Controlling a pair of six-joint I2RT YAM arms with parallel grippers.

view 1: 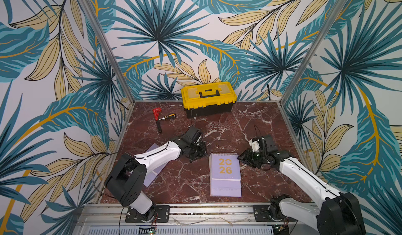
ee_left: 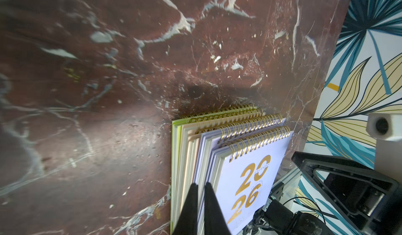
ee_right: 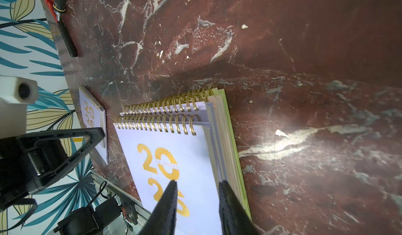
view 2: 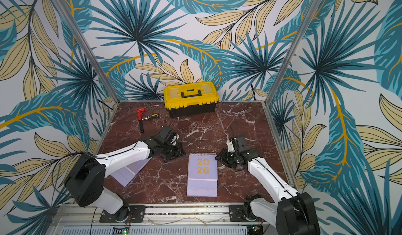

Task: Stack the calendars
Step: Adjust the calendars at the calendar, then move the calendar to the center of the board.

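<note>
Found the stack of calendars (view 1: 225, 175) mid-surface (view 1: 250, 118), lavender on top, right claw (view 1: 240, 157) parted over its spiral corner, left claw (view 1: 193, 157) nearly closed, empty, just beside, likely for squaring edges, one lavender calendar (view 2: 128, 174) apart, unstacked.

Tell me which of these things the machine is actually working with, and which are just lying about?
Part of the job:
- stack of calendars, lavender cover on top
- lone lavender calendar under the left arm

Just lying about:
- yellow-and-black toolbox
- red tool
- screwdriver
</note>
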